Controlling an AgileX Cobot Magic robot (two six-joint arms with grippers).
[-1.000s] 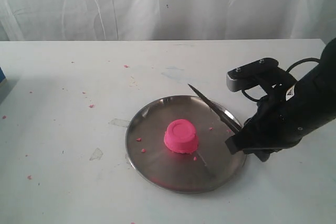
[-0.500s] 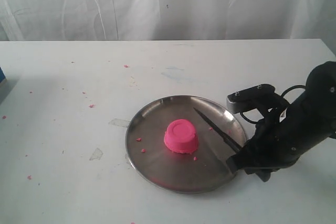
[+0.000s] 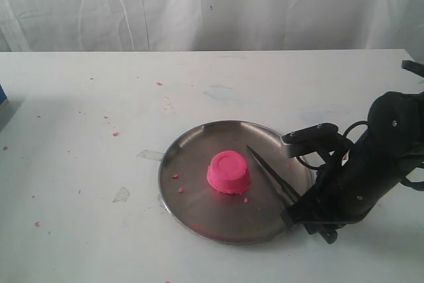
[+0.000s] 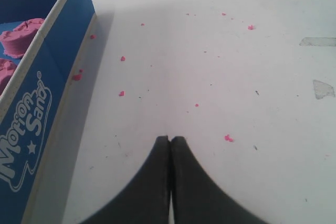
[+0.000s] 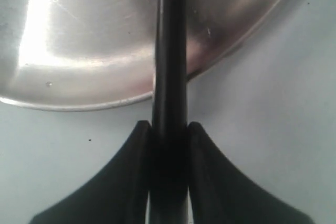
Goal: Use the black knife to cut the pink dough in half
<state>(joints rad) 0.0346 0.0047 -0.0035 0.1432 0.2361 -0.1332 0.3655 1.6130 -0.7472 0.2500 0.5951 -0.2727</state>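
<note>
The pink dough [image 3: 229,172], one whole flat-topped dome, sits in the middle of the steel plate [image 3: 199,217]. My right gripper [image 3: 293,209] is shut on the black knife [image 3: 270,175] at the plate's right rim. The blade lies low over the plate, its tip pointing up-left and ending just right of the dough. In the right wrist view the knife [image 5: 169,56] runs straight out between the fingers [image 5: 137,145] across the plate [image 5: 79,51]; my right gripper [image 5: 169,129] grips its handle. My left gripper [image 4: 170,139] is shut on nothing over bare table; it does not show in the exterior view.
A blue Motion Sand box [image 4: 37,93] holding pink lumps [image 4: 21,35] stands beside the left gripper. Tiny pink crumbs [image 3: 176,177] dot the plate and the white table [image 3: 79,164]. A white curtain [image 3: 212,4] backs the table.
My right arm has sunk and drawn toward the table's front, lowering the knife from a raised tilt to a flat pose over the plate, tip close to the dough.
</note>
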